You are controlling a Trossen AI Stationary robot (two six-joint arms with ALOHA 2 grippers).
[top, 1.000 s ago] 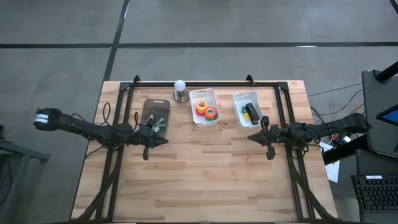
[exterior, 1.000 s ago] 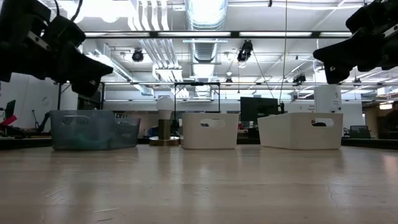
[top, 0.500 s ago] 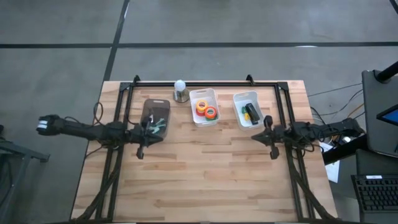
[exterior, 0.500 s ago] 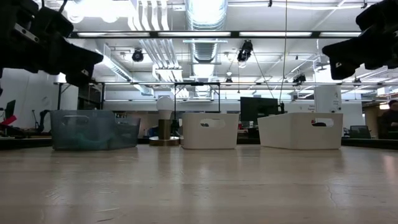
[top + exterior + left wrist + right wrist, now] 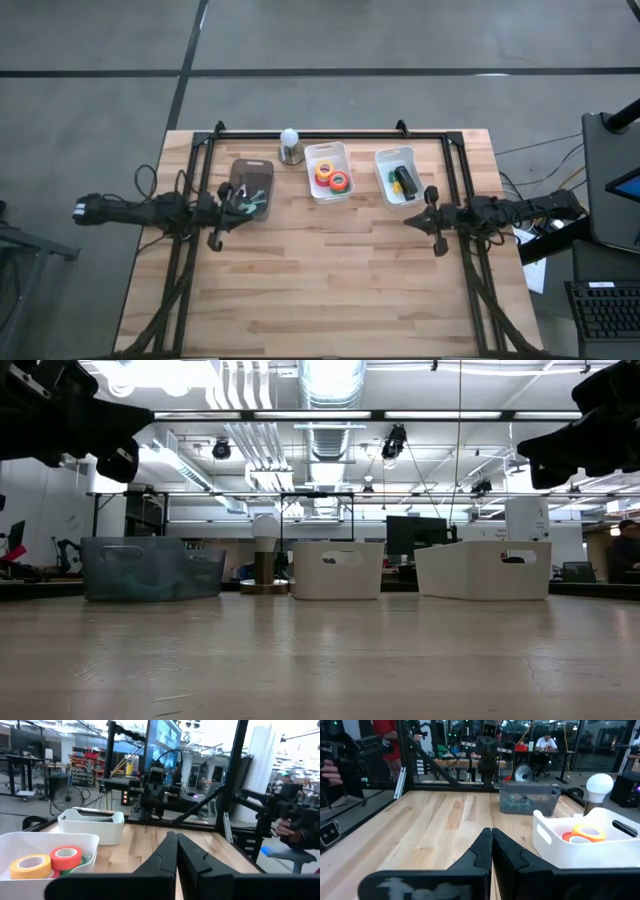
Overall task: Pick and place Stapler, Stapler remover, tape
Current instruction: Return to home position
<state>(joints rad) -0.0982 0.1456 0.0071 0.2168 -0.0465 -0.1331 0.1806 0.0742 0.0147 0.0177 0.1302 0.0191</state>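
Wooden desk (image 5: pixel 330 280), duct-ceilinged workshop. Along the far edge stand one dark bin (image 5: pixel 237 170) and two white bins (image 5: pixel 310 150) (image 5: pixel 381 156). The left gripper (image 5: pixel 173 835) and right gripper (image 5: pixel 490 830) hover pinched closed, empty.

An industrial lab hall: exposed ceiling ducts (image 5: pixel 328 385), a big monitor (image 5: pixel 162 742), concrete floor (image 5: pixel 400 35)

The tape rolls (image 5: pixel 324 172) are kept together in the middle white bin (image 5: pixel 312 152) at the back of the counter (image 5: pixel 330 270). A yellow roll (image 5: pixel 32 865), a red roll (image 5: pixel 65 855) and an orange roll (image 5: pixel 583 833) are seen lying flat there, with a bit of green under the red one. The black stapler (image 5: pixel 404 181) is laid flat in the other white bin (image 5: pixel 396 152), and the staple removers (image 5: pixel 251 204) are seen as small pale bits in the dark see-through bin (image 5: pixel 250 166).
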